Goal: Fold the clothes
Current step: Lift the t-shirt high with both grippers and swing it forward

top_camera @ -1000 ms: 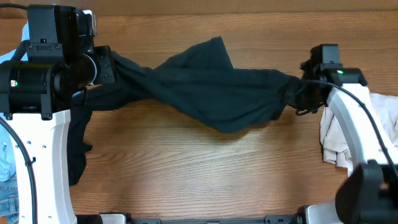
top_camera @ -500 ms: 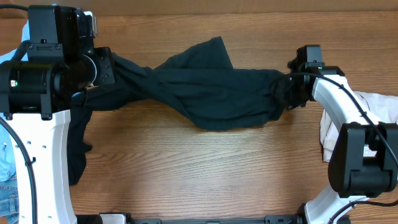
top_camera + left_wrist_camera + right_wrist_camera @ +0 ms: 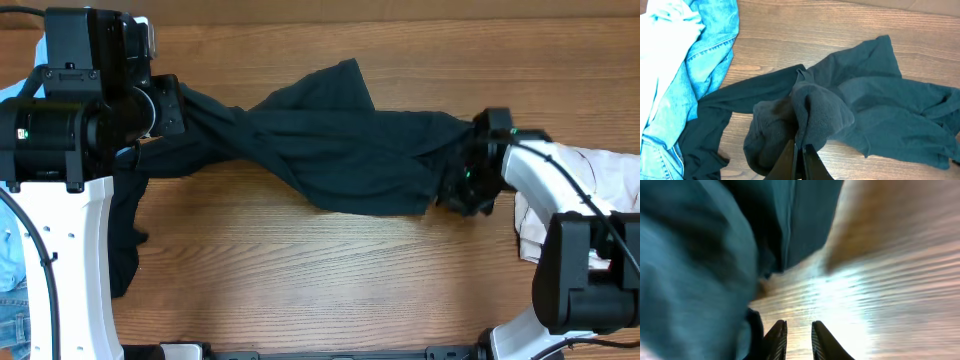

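Shirt: the black shirt (image 3: 340, 150) is lying twisted on the table (image 3: 300, 270), stretching between both arms.
Left gripper (image 3: 799, 151): is pinching the shirt's bunched end.
Right gripper (image 3: 798, 328): is hanging narrowly parted, gripping nothing.
Risk: any leftward pull is risking dragging the loose right end.

Robotics lab bench: wood-grain table (image 3: 300, 270), white left arm (image 3: 75, 260) and right arm (image 3: 535, 170) mounted at its edge.

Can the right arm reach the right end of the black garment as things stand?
Probably yes. The right gripper sits beside that end of the black garment, jaws slightly apart and empty, nothing in between. The left gripper is shut on the other end.
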Controlling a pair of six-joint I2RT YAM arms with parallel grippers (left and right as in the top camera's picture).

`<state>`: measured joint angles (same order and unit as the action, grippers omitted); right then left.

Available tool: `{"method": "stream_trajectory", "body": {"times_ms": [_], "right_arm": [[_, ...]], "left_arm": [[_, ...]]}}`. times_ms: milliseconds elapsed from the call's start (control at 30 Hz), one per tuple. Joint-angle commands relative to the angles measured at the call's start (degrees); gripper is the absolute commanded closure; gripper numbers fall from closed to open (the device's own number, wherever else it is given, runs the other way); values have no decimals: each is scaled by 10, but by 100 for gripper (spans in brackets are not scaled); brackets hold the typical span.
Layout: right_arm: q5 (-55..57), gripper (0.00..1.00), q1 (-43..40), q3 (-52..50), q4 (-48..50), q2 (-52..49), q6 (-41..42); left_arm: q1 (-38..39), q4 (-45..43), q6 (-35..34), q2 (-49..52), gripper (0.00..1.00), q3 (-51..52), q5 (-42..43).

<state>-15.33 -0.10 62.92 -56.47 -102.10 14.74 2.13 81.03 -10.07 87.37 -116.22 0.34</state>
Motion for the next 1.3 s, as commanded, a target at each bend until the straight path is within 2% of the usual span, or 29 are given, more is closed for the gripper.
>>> {"method": "stream_trajectory", "body": {"times_ms": [0,133,267,433,700,900,1133,1267], "right_arm": [[-116,79,19,-53,37,9,-68],[-118,77,72,-79,126,9,-75],[-118,75,105,-81,171,9,-75],[-117,73,103,-81,186,9,-73],[-111,70,101,-73,188,39,-70],[23,66,102,-71,197,49,-43],[21,65,102,-71,220,48,-44],[-35,66,105,-71,227,48,-63]], "left_arm": [[-2,-3,9,-5,95,-5,-8],[-2,-3,9,-5,94,-5,-8],[-2,-2,9,-5,96,-5,-8],[-2,1,9,-5,96,12,-8],[-2,-69,9,-5,96,157,-10],[-2,-76,9,-5,96,165,-10],[-2,-76,9,-5,96,165,-9],[-2,-76,9,-5,96,165,-9]]}}
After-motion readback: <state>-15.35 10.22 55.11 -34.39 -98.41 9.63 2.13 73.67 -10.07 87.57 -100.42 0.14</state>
